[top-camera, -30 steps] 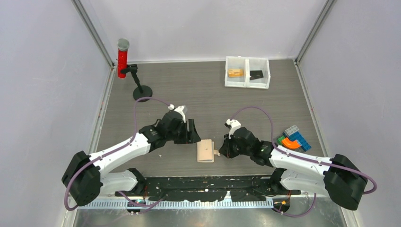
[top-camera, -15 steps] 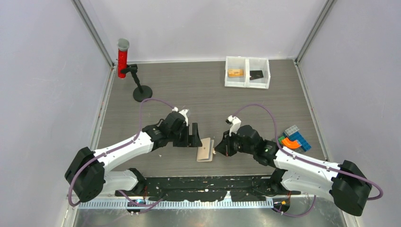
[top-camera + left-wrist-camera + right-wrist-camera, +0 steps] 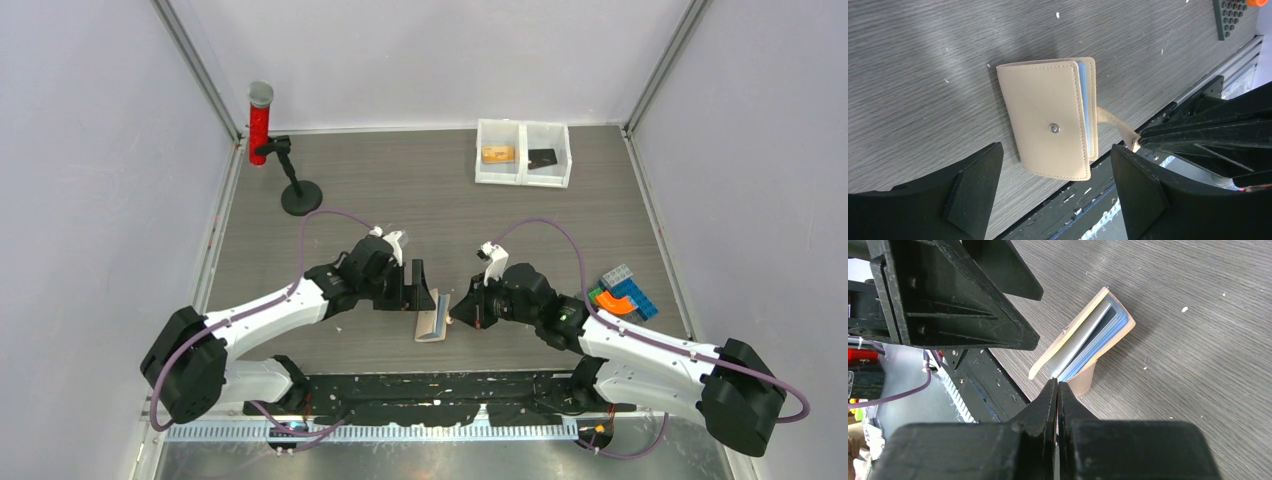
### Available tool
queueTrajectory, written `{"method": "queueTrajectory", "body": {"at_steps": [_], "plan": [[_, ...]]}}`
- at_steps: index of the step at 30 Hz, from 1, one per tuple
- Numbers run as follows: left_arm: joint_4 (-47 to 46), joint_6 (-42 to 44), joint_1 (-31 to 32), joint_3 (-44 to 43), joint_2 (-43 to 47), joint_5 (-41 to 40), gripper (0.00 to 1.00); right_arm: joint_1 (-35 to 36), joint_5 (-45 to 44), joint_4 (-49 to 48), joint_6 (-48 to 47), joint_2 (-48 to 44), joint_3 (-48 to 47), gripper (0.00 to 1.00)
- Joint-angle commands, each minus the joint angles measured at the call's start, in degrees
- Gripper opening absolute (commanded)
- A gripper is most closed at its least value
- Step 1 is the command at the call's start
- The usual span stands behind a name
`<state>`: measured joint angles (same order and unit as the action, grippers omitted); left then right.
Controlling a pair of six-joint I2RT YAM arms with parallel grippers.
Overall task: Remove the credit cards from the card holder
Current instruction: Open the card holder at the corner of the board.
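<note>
Top external view: the dark wood-grain table (image 3: 420,190) is seen with a white twin bin (image 3: 523,178) at its far edge. A small orange-tan block (image 3: 497,154) lies in the bin's left compartment and a flat dark piece (image 3: 543,157) in its right one. Whether that piece is a card already taken out cannot be told.

Near the front edge, the tan card holder (image 3: 1048,125) is found between the two arms, tilted rather than lying flat. The left gripper (image 3: 421,287) is spread wide to either side of the holder, and no contact with it is seen. The right gripper (image 3: 1057,386) is clenched on the snap tab (image 3: 1113,122), which is drawn out taut from the holder.

The covers are parted only a little. Grey-blue pocket layers and one dark strip are shown in the gap from the right wrist. The credit cards (image 3: 1106,319), if that strip is one, are judged to be tucked inside.

The task is therefore judged to be at an early stage. The tab is gripped, but the holder is not yet spread open and no card is seen being drawn out. Opening the fold and pulling each card free are left to be done.
</note>
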<state>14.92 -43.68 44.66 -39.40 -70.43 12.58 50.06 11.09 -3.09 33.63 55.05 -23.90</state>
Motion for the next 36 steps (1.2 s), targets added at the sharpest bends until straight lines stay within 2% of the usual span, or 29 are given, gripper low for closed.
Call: {"method": "queueTrajectory", "body": {"at_steps": [1,6,13,20,25,30,33,36], "plan": [[-4.95,-1.91,0.5,-0.11,-0.77,3.07,0.82,-0.14,0.39,-3.34,0.56,-1.15,-1.41,0.05],[-2.1,-0.83,0.51,-1.43,-2.76,0.5,0.82,-0.14,0.1,-2.24,-0.26,-0.45,-1.71,0.05],[-0.83,0.44,0.6,-2.54,-5.85,-0.42,0.74,-0.14,-0.01,-2.04,-0.26,-1.12,-1.15,0.05],[5.61,2.93,0.61,-3.92,-5.82,-4.82,0.59,-1.34,-4.12,4.81,-2.38,-0.11,-1.91,0.05],[4.53,2.04,0.63,-1.3,-3.51,-5.82,0.54,-5.67,-3.83,6.98,-5.57,2.41,-1.35,0.05],[4.74,1.93,0.6,-0.39,-3.1,-7.75,0.44,-8.48,-2.11,7.75,-8.93,3.8,-1.7,0.06],[5.3,2.02,0.6,-0.36,-3.22,-8.59,0.36,-9.59,-2.18,9.51,-10.23,4.13,-3.02,0.08],[4.39,1.49,0.61,0.34,-3.04,-8.17,0.28,-9.9,-3.07,12.73,-11.29,4.46,-5.54,0.2]]}}
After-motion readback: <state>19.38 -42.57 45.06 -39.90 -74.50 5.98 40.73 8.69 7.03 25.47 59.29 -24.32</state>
